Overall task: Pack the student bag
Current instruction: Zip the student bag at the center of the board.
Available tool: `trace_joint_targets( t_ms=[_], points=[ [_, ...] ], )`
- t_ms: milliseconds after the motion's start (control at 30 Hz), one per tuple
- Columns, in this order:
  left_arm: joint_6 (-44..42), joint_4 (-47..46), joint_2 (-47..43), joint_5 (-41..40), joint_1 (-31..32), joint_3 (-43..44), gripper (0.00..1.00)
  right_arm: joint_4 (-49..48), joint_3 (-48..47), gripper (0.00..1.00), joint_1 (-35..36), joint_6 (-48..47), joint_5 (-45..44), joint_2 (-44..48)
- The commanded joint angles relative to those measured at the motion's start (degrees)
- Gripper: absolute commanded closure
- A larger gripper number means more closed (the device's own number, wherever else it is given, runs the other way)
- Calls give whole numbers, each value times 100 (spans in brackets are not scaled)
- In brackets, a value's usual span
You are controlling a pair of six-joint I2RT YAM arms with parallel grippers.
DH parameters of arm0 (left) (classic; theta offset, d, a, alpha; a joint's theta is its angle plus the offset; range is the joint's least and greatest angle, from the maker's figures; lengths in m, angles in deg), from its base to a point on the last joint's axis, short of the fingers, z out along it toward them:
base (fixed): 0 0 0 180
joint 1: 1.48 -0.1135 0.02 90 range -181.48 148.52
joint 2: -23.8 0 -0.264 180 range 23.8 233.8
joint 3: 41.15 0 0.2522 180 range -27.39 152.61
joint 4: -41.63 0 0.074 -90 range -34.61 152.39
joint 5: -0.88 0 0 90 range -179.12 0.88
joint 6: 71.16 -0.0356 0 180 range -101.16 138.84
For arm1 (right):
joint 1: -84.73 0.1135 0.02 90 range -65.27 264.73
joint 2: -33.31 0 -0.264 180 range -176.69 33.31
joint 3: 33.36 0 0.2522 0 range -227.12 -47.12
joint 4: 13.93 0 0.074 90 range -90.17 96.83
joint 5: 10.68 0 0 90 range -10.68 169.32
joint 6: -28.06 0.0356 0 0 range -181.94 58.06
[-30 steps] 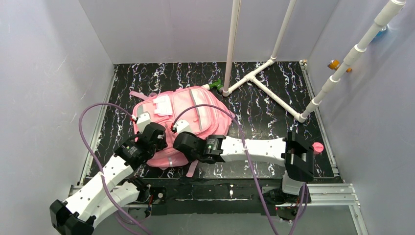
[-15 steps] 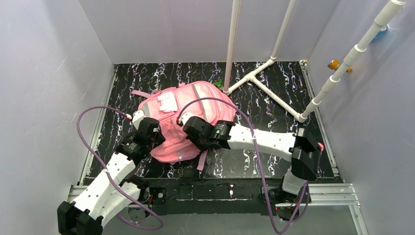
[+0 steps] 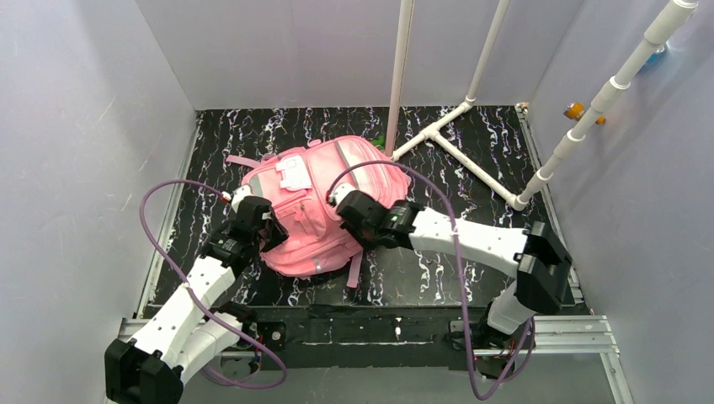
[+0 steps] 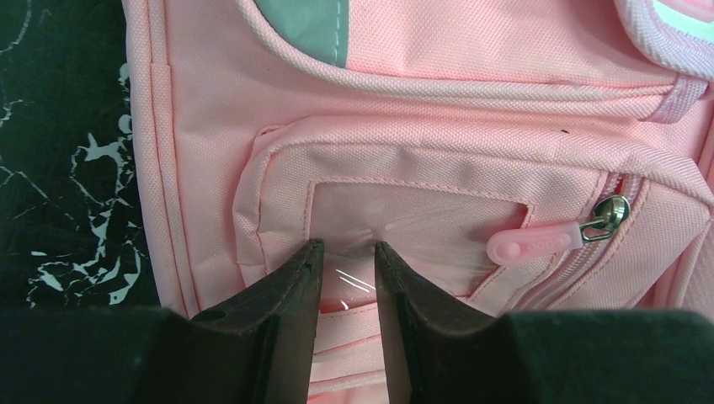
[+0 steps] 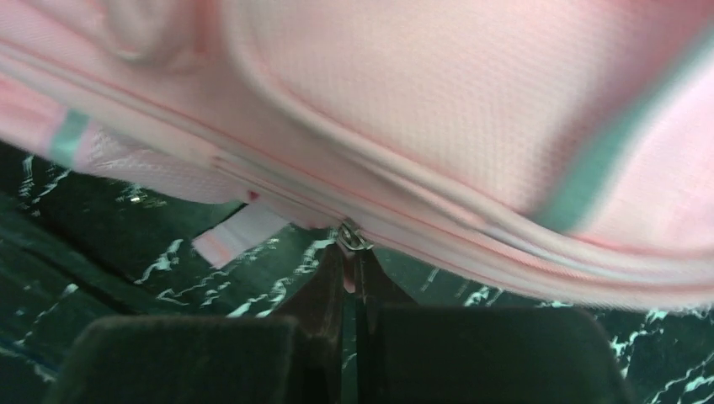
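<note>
The student bag (image 3: 316, 202) is a large pink backpack lying on the black marbled table, its front pocket facing up. My left gripper (image 3: 268, 231) is at its near-left side. In the left wrist view this gripper (image 4: 345, 250) is part open at the clear window fabric of the front pocket (image 4: 421, 215). A pink zipper tab (image 4: 522, 244) lies just to the right. My right gripper (image 3: 349, 212) is at the bag's right side. In the right wrist view it (image 5: 348, 261) is shut on a pink zipper pull (image 5: 348, 278) under the metal slider (image 5: 354, 236).
A white pipe frame (image 3: 438, 135) stands on the table at the back right, close behind the bag. A green object (image 3: 380, 141) peeks out at the bag's far edge. A pink strap (image 3: 354, 271) trails toward the near edge. Grey walls close in on both sides.
The bag has shifted and turned toward the back right. Both grippers have moved with it, away from the near edge, the right one keeping its hold.
</note>
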Motion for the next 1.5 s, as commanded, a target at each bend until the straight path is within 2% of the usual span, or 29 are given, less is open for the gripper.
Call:
trace_joint_targets(
  t_ms=[0, 100, 200, 267, 333, 367, 500, 600, 700, 833, 933, 1100, 1300, 1367, 1467],
  points=[
    [-350, 702, 272, -817, -321, -335, 71, 1116, 541, 99, -809, -56, -635, 883],
    [-501, 730, 132, -774, -323, -196, 72, 604, 524, 99, -805, -5, 449, 905],
    [-650, 888, -98, -675, -322, -31, 72, 462, 575, 99, -812, -25, 170, 924],
    [-858, 992, -301, -499, -321, 134, 65, 506, 509, 99, -814, -106, 6, 939],
    [-1268, 943, -470, 69, -319, 305, 55, 499, 359, 99, -814, -156, 309, 975],
    [-1503, 880, -519, 481, -322, 408, 49, 357, 325, 99, -814, -192, 760, 1006],
    [-1950, 328, -712, 2422, -276, 508, 38, -71, 421, 99, -805, -197, 1539, 1141],
    [-2051, 99, -872, 2888, 162, 557, 31, -220, 499, 99, -801, -143, 1814, 1193],
    [-2398, 89, -886, 2224, 1305, 714, 28, -322, 520, 99, -813, -55, 2076, 1226],
    [-3078, -23, -456, 213, 3003, 840, 26, -468, 554, 99, -814, 48, 2441, 1252],
    [-3738, -498, -155, -820, 3805, 686, 26, -606, 595, 99, -814, 140, 2665, 1331],
    [-4898, -2023, 38, -1166, 4036, 11, 25, -897, 688, 99, -814, 287, 3060, 1452],
    [-5073, -2328, 365, -1207, 4096, -141, 28, -1196, 752, 99, -830, 452, 3312, 1564],
    [-5135, -2542, 427, -1510, 4157, -259, 35, -1281, 763, 99, -836, 497, 3449, 1539],
    [-5049, -2593, 551, -2239, 4159, -207, 56, -1231, 713, 99, -833, 514, 3526, 1472]
  ],
)
